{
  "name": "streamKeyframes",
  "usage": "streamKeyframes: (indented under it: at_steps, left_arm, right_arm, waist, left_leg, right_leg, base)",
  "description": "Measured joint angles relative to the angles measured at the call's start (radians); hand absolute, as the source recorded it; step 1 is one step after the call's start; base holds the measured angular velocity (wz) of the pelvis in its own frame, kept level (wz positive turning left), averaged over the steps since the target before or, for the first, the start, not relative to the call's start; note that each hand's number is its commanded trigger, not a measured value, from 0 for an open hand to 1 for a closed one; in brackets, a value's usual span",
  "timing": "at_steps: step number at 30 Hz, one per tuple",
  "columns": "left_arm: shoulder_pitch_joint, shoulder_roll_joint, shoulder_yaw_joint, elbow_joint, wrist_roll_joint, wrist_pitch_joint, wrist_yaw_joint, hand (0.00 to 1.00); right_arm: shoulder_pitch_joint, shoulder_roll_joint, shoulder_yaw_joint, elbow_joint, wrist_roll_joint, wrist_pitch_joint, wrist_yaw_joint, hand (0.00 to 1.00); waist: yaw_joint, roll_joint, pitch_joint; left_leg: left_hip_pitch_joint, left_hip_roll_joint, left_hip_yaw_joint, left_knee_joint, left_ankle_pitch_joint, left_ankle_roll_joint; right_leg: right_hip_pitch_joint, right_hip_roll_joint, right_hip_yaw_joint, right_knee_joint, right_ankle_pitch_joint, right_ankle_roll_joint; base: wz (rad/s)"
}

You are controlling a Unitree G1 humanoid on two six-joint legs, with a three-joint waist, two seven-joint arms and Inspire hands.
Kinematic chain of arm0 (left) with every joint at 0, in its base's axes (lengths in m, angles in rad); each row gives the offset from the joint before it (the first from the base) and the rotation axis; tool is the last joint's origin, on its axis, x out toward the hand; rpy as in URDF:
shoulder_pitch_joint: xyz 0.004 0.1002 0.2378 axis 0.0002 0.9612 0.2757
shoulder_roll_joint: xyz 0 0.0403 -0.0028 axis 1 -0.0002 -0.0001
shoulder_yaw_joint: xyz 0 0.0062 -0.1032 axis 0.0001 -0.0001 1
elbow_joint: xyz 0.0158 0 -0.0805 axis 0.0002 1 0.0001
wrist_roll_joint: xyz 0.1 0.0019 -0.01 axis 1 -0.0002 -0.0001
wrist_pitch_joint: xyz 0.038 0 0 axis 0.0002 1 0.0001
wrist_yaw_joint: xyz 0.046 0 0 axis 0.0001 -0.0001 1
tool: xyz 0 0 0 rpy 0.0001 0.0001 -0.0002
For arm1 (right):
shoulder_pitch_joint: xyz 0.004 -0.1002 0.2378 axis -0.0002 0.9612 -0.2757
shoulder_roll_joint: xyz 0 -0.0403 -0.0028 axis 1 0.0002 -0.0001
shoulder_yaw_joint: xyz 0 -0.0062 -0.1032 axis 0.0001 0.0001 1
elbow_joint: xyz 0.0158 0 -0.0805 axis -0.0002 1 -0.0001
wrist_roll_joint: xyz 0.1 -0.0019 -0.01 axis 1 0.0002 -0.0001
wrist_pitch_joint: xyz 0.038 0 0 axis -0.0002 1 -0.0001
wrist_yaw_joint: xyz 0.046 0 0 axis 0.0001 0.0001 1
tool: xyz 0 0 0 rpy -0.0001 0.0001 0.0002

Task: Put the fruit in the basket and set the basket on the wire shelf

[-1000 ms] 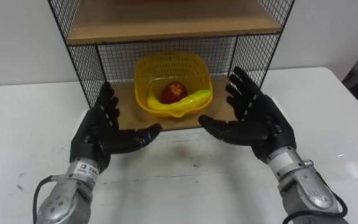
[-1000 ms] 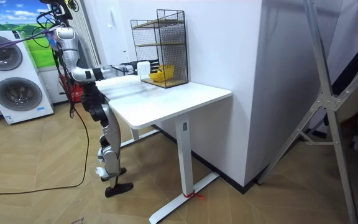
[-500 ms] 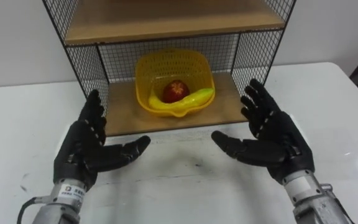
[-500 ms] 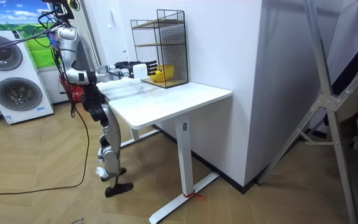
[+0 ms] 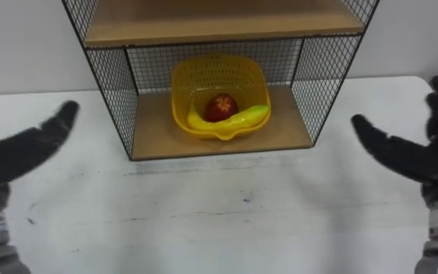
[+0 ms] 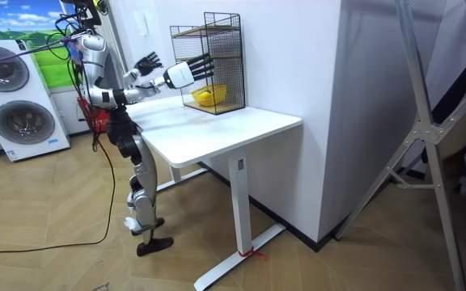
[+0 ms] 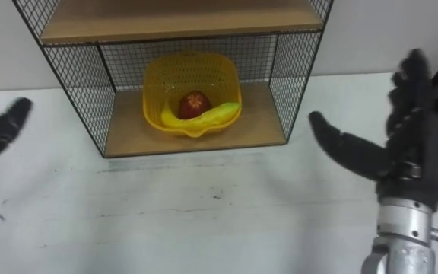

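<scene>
Me: Both hands have swung outward and apart since the last entry; the basket has not moved.

Clerk: Item one, nearest?

Me: White table (image 5: 219,221). My left hand (image 5: 10,152) is at the left edge, held above it, thumb stretched, fingers spread wide, holding nothing. My right hand (image 7: 411,160) is at the right edge, fingers straight up, thumb out, likewise empty.

Clerk: Farther?

Me: Wire shelf (image 5: 112,76), standing on the table's far side. On its lower wooden board (image 5: 154,137): one yellow basket (image 5: 182,91), upright, centred, well apart from both hands.

Clerk: Contents?

Me: One red apple (image 5: 222,106) toward the far side; one banana (image 5: 242,118) lying across the near side, just in front of the apple.

Clerk: Stance?

Me: Standing at the table's long front side, on the room view's left, both arms raised toward the shelf.
</scene>
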Motion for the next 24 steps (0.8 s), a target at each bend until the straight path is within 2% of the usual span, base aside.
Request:
streamKeyframes:
  at_steps: [1, 2, 5, 6, 9, 10, 11, 13, 15, 18, 21, 24]
  left_arm:
    - [0.000, 0.000, 0.028, -0.004, 0.001, -0.009, 0.024, 0.00]
    - [0.000, 0.001, 0.088, -0.012, 0.003, -0.021, 0.069, 0.00]
    - [0.001, 0.022, 0.228, -0.014, 0.001, -0.045, 0.208, 0.00]
    - [0.006, 0.030, 0.282, -0.014, 0.004, -0.054, 0.265, 0.00]
    - [0.017, 0.048, 0.391, -0.014, 0.023, -0.057, 0.361, 0.00]
    - [0.027, 0.065, 0.443, -0.013, 0.021, -0.057, 0.404, 0.00]
    - [0.030, 0.083, 0.483, -0.009, 0.018, -0.058, 0.442, 0.00]
    - [0.042, 0.118, 0.529, 0.026, -0.025, -0.057, 0.484, 0.00]
    - [0.052, 0.174, 0.598, 0.143, -0.123, -0.043, 0.532, 0.00]
    - [0.083, 0.215, 0.642, 0.303, -0.271, -0.019, 0.581, 0.00]
    - [0.125, 0.224, 0.644, 0.464, -0.382, 0.012, 0.598, 0.00]
    - [0.142, 0.224, 0.635, 0.630, -0.474, 0.026, 0.597, 0.00]
  right_arm:
    - [-0.002, 0.000, -0.034, -0.004, -0.006, -0.002, -0.028, 0.00]
    - [-0.004, -0.006, -0.102, -0.005, -0.028, -0.013, -0.085, 0.00]
    - [-0.003, -0.048, -0.224, -0.005, -0.025, -0.038, -0.224, 0.00]
    - [-0.002, -0.065, -0.272, -0.005, -0.026, -0.040, -0.271, 0.00]
    - [0.006, -0.074, -0.380, -0.003, -0.027, -0.042, -0.343, 0.00]
    - [0.015, -0.079, -0.422, 0.001, -0.026, -0.042, -0.384, 0.00]
    - [0.028, -0.090, -0.462, 0.020, -0.008, -0.049, -0.415, 0.00]
    - [0.056, -0.118, -0.497, 0.056, 0.055, -0.046, -0.447, 0.00]
    - [0.070, -0.140, -0.550, 0.134, 0.130, -0.026, -0.478, 0.00]
    - [0.086, -0.162, -0.613, 0.260, 0.242, 0.001, -0.536, 0.00]
    - [0.100, -0.170, -0.653, 0.392, 0.389, 0.051, -0.576, 0.00]
    - [0.112, -0.172, -0.657, 0.504, 0.505, 0.069, -0.580, 0.00]
  waist:
    - [0.000, -0.001, 0.0000]
    - [0.001, -0.002, -0.0001]
    - [0.005, -0.001, -0.0012]
    - [0.006, -0.001, -0.0046]
    - [0.006, 0.001, -0.0075]
    - [0.010, 0.000, -0.0063]
    - [0.016, -0.001, -0.0084]
    - [0.022, -0.003, -0.0081]
    - [0.029, 0.005, -0.0108]
    - [0.025, 0.008, -0.0132]
    - [0.021, 0.002, -0.0151]
    - [0.005, 0.000, -0.0150]
  left_leg:
    - [0.000, -0.001, 0.000, 0.000, 0.000, 0.000]
    - [0.000, -0.001, 0.002, 0.000, 0.001, -0.001]
    - [0.002, 0.000, -0.002, 0.000, 0.001, -0.001]
    - [0.003, 0.000, -0.002, -0.003, 0.001, -0.001]
    - [0.004, 0.000, -0.002, -0.003, 0.000, -0.001]
    - [0.003, 0.000, -0.003, -0.003, 0.000, -0.001]
    - [0.001, 0.000, -0.002, -0.001, 0.000, -0.001]
    - [0.001, 0.000, -0.003, 0.001, 0.000, -0.001]
    - [0.000, -0.001, -0.004, 0.000, 0.000, -0.001]
    - [-0.011, -0.002, -0.004, 0.000, 0.000, -0.001]
    - [-0.030, -0.004, -0.004, 0.002, 0.000, -0.001]
    - [-0.036, -0.004, -0.007, 0.001, 0.000, -0.001]
  right_leg:
    - [0.001, -0.001, -0.005, -0.001, 0.000, 0.000]
    - [0.002, -0.001, -0.007, 0.000, 0.000, 0.000]
    - [0.006, -0.001, -0.006, 0.000, -0.001, 0.000]
    - [0.007, -0.002, -0.007, -0.001, -0.002, 0.000]
    - [0.001, -0.004, -0.008, 0.000, -0.008, 0.001]
    - [0.000, -0.005, -0.009, 0.003, -0.009, 0.001]
    - [-0.004, -0.005, -0.010, 0.004, -0.009, 0.000]
    - [-0.004, -0.005, -0.008, 0.004, -0.009, 0.000]
    - [-0.004, -0.007, -0.003, 0.007, -0.009, 0.000]
    - [-0.022, -0.011, 0.003, 0.020, -0.015, 0.001]
    - [-0.046, -0.010, -0.004, 0.039, -0.021, -0.002]
    - [-0.051, -0.012, -0.006, 0.038, -0.024, -0.002]
  base:
    - [0.07]
    - [0.04]
    - [0.00]
    - [0.00]
    - [0.00]
    - [0.00]
    - [0.00]
    - [0.00]
    - [0.00]
    - [0.00]
    - [0.00]
    - [0.04]
